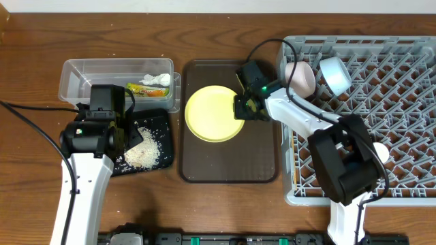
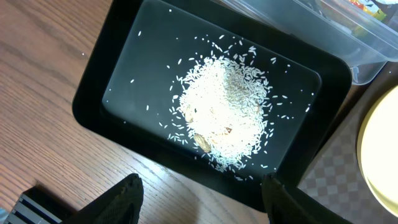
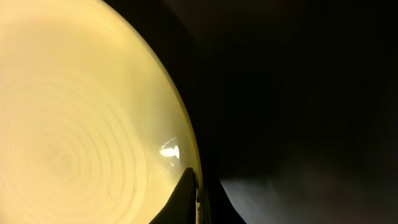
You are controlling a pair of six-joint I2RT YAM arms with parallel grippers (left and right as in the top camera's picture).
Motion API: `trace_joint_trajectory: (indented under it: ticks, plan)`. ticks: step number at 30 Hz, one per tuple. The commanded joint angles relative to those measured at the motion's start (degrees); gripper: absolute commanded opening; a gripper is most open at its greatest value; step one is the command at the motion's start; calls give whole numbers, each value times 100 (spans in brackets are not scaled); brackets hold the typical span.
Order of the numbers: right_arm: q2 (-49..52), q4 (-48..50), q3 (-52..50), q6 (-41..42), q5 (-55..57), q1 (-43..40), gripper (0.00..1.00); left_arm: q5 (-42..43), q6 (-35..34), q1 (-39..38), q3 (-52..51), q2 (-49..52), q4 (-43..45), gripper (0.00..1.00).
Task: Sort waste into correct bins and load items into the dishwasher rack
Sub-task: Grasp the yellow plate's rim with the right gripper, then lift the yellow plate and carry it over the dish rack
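What my cameras leave unclear

My right wrist view is dark and blurred. The yellow plate runs off three edges, and both fingers of my right gripper sit at its rim, one on each side, grip unreadable. Overhead, my left arm covers part of the black tray, the grey rack is cut off at the right, and the clear tub's contents are too small to read.
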Motion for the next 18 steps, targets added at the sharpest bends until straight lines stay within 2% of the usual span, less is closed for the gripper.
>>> trace_joint_trajectory:
  ticks: [1,5,18]
  plan:
    - [-269,-210,-76,-15,146,-170,1,-31,-72,26,-9,13,-37,64]
    - [-940,-461,-76,-459,273,-337,1,-31,-72,26,-9,13,-37,64]
    - [-3373,-1799,-76,-1624,2616,-1152,1,-31,-72,26,-9,13,-33,65]
